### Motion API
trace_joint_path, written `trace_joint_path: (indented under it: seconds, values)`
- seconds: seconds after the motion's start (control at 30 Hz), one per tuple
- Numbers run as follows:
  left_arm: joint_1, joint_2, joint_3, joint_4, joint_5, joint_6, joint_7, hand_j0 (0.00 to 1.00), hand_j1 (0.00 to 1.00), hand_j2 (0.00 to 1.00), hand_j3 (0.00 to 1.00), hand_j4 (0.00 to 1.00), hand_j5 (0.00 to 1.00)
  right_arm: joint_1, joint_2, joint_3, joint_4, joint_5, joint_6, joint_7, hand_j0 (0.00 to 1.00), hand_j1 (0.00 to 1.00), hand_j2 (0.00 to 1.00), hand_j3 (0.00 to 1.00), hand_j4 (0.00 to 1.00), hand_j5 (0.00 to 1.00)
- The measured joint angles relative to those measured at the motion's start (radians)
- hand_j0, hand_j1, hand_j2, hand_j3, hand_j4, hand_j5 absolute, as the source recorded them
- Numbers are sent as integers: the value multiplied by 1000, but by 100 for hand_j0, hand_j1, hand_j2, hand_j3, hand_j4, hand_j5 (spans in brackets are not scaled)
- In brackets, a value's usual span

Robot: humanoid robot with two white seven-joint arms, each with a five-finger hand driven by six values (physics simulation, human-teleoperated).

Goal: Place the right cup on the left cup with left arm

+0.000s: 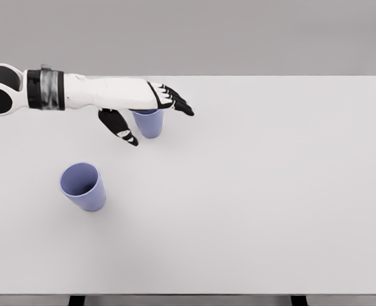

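Two blue-violet cups stand upright on the white table [271, 191]. The left cup [83, 186] is at the lower left, its opening facing up. The right cup [149, 123] stands farther back, its rim partly hidden under my left hand [151, 116]. That hand reaches in from the left over the cup's top, fingers [177, 102] stretched to the right past it and the thumb [120, 127] hanging down on the cup's left side. The hand is open and holds nothing. My right arm does not show.
The table's far edge runs just behind the hand, and its near edge lies along the bottom of the view. A plain grey wall stands behind.
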Motion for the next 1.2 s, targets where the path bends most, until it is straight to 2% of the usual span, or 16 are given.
trace_joint_path:
  seconds: [0.07,0.13,0.4,0.6,0.87,1.0,1.1,1.2]
  values:
    - [-22,-5,-11,26,-1,0,0,100,100,100,100,100,100,0,0,0,0,1,0,0,100,100,100,100,100,100]
    - [-49,-30,-14,112,-9,0,0,100,100,100,100,100,100,-2,0,1,0,1,0,0,100,100,100,100,100,100]
    - [-31,-60,-17,297,-21,0,1,100,100,100,100,100,100,-2,0,-1,1,2,0,0,100,100,100,100,100,100]
    - [-33,-109,-14,371,33,-1,-143,100,100,100,100,100,100,-2,0,-1,1,2,0,0,100,100,100,100,100,100]
    - [73,-243,53,548,39,-1,-165,100,100,100,100,100,100,-2,0,-2,1,2,0,0,100,100,100,100,100,100]
    - [83,-282,74,603,35,-1,-164,100,100,100,100,100,100,-2,0,-2,1,2,0,0,100,100,100,100,100,100]
    - [125,-289,108,618,-24,-1,-146,100,100,100,100,100,100,-2,0,-2,1,2,0,0,100,100,100,100,100,100]
    - [127,-288,145,642,-93,-1,-112,100,100,100,100,100,100,-2,0,-2,1,2,0,0,100,100,100,100,100,100]
